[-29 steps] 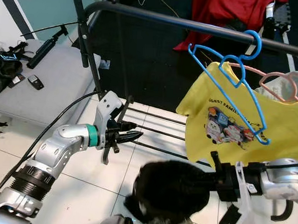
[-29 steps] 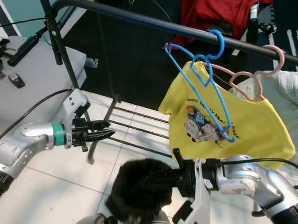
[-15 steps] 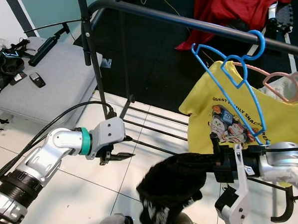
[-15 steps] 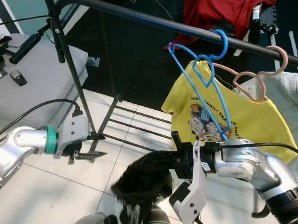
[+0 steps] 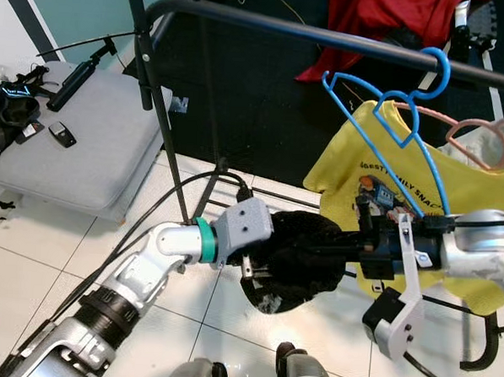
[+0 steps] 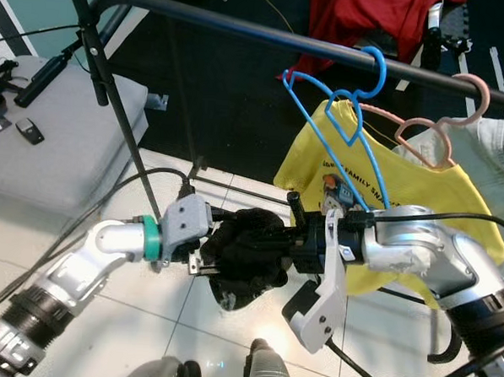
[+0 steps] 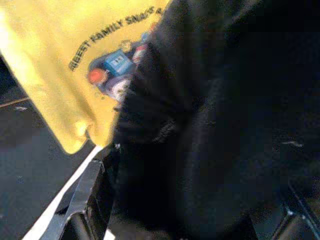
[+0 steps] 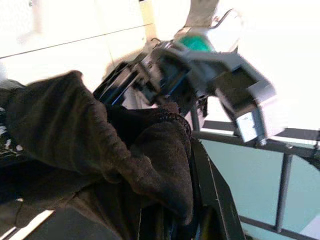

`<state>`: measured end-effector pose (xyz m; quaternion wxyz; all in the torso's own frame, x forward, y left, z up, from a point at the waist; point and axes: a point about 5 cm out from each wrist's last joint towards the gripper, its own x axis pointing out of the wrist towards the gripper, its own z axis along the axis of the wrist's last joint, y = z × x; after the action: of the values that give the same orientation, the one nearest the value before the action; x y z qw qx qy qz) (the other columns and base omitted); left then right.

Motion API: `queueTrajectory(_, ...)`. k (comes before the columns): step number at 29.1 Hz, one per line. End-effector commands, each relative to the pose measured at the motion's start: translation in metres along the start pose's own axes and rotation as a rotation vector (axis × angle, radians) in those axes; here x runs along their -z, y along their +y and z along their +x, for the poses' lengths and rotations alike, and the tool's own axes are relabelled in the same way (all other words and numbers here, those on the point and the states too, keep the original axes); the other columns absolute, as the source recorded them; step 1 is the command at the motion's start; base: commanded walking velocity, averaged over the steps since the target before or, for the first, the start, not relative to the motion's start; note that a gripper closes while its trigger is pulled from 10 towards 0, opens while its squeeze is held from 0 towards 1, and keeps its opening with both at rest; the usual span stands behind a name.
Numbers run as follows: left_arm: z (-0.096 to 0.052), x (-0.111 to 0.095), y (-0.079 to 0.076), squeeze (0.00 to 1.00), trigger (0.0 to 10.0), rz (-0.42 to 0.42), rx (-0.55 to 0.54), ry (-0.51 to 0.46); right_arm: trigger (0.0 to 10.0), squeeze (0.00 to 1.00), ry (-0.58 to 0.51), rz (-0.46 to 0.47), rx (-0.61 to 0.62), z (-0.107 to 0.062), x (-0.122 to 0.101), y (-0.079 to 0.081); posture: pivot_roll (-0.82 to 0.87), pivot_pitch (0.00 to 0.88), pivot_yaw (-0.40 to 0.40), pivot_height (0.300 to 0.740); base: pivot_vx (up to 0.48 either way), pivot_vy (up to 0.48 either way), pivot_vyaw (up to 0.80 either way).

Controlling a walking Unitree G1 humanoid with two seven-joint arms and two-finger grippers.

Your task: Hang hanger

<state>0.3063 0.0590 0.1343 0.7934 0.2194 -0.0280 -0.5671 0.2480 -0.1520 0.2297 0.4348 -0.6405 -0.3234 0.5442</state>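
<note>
Both pincers on black garment (image 6: 247,249)

1. The head views are bright and evenly lit; the white floor tiles (image 5: 53,271) gleam with soft glare.
2. The left wrist view is dim, with the black garment (image 7: 220,130) blurred.
3. The right wrist view is overexposed and smeared.

The black rail (image 5: 327,39) is bare from its upright post (image 5: 159,108) across to the blue hanger (image 5: 403,120) — open room there. Past that, the yellow shirt (image 5: 454,207) and the pink hanger (image 5: 483,137) crowd the rail. Below, the black garment (image 5: 303,259) bunched between the left gripper (image 5: 252,269) and the right gripper (image 5: 350,244) blocks the middle — the base bars (image 5: 260,197) lie just behind.
</note>
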Motion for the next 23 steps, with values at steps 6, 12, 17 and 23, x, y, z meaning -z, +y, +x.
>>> queueTrajectory(6, 0.008, 0.005, 0.008, 0.0, 10.0, 0.001, -0.038, 0.033, 0.0, 0.0, -0.07, -0.054, 0.049, 0.003, -0.009, -0.018, -0.19, 0.135, 0.094, 0.74, 0.0, 0.0, 0.0)
queueTrajectory(12, 0.012, 0.026, -0.008, 0.0, 10.0, -0.061, -0.007, 0.096, 0.0, 0.0, -0.105, -0.14, 0.132, 0.005, -0.016, -0.048, -0.19, 0.131, 0.099, 0.74, 0.0, 0.0, 0.0)
queueTrajectory(17, 0.009, 0.047, -0.021, 0.0, 6.3, -0.118, 0.016, 0.148, 0.0, 0.0, -0.076, -0.208, 0.19, -0.001, -0.011, -0.069, -0.2, 0.125, 0.101, 0.74, 0.0, 0.0, 0.0)
queueTrajectory(23, 0.007, 0.061, -0.013, 0.0, 0.0, -0.123, -0.097, 0.237, 0.0, 0.0, -0.059, -0.222, 0.201, -0.006, -0.012, -0.076, -0.2, 0.119, 0.098, 0.74, 0.0, 0.0, 0.0)
